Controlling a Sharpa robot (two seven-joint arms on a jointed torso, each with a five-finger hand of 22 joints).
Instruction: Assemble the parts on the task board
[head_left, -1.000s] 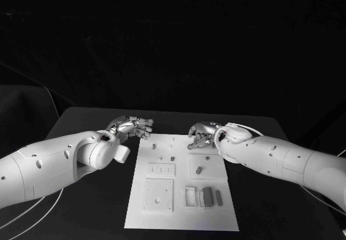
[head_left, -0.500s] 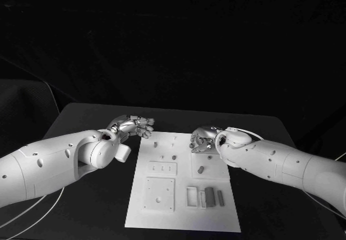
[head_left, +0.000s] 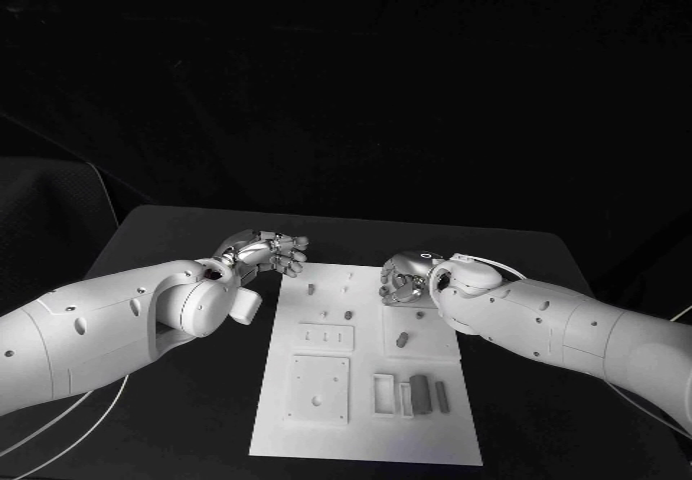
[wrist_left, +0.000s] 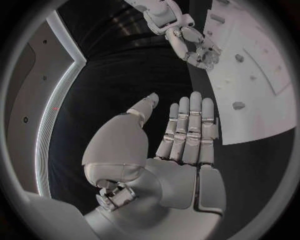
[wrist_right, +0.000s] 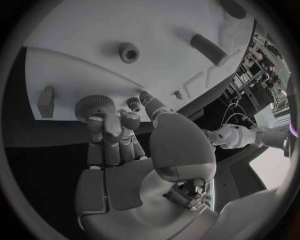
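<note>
The white task board (head_left: 368, 430) lies mid-table with grey parts on it: a short cylinder (head_left: 402, 340), blocks (head_left: 418, 393) and pegs (head_left: 309, 291). My right hand (head_left: 408, 276) curls down over the board's far right corner. In the right wrist view its thumb and a fingertip (wrist_right: 129, 120) are open around a small ribbed gear (wrist_right: 133, 103), and another fingertip touches a larger gear (wrist_right: 95, 105) beside it. My left hand (head_left: 268, 250) hovers just off the board's far left corner, fingers straight and apart from the thumb, holding nothing (wrist_left: 187, 130).
A raised plate (wrist_right: 81, 30) on the board carries a peg (wrist_right: 129, 51) and a cylinder (wrist_right: 209, 49); a small block (wrist_right: 45, 101) lies near the gears. Black table (head_left: 173, 230) surrounds the board.
The right hand has edged slightly to the right over the board's far end, fingers staying curled. The left hand has kept its place and pose.
</note>
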